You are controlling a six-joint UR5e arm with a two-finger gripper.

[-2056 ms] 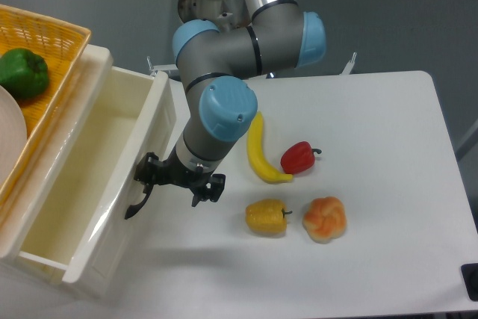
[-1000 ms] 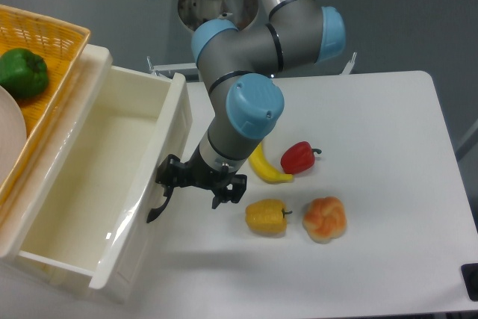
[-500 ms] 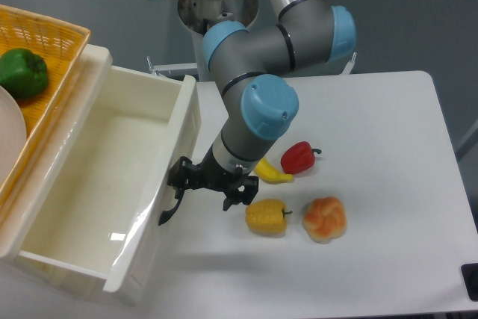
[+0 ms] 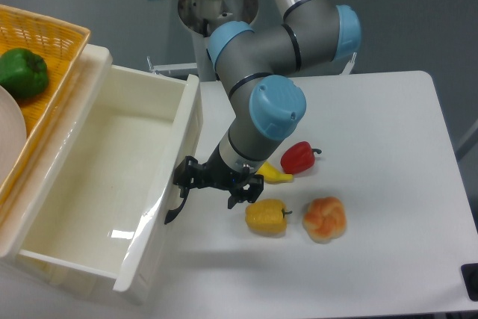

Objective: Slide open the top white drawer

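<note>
The top white drawer (image 4: pixel 97 184) stands pulled far out of the cabinet at the left, and its plain white inside is bare. A curved black handle (image 4: pixel 173 211) hangs on its front panel (image 4: pixel 166 218). My gripper (image 4: pixel 187 178) is right against that panel, open at the upper end of the handle. The arm reaches down to it from the back of the table.
Close to my wrist on the white table (image 4: pixel 373 132) lie a banana (image 4: pixel 275 175), a red pepper (image 4: pixel 299 157), a yellow pepper (image 4: pixel 267 217) and an orange-brown bread roll. A yellow wicker basket (image 4: pixel 52 35) on the cabinet holds a green pepper (image 4: pixel 22 72).
The drawer has slid further out to the right, with my gripper on its handle moving right along with it. My arm now covers most of the banana.
</note>
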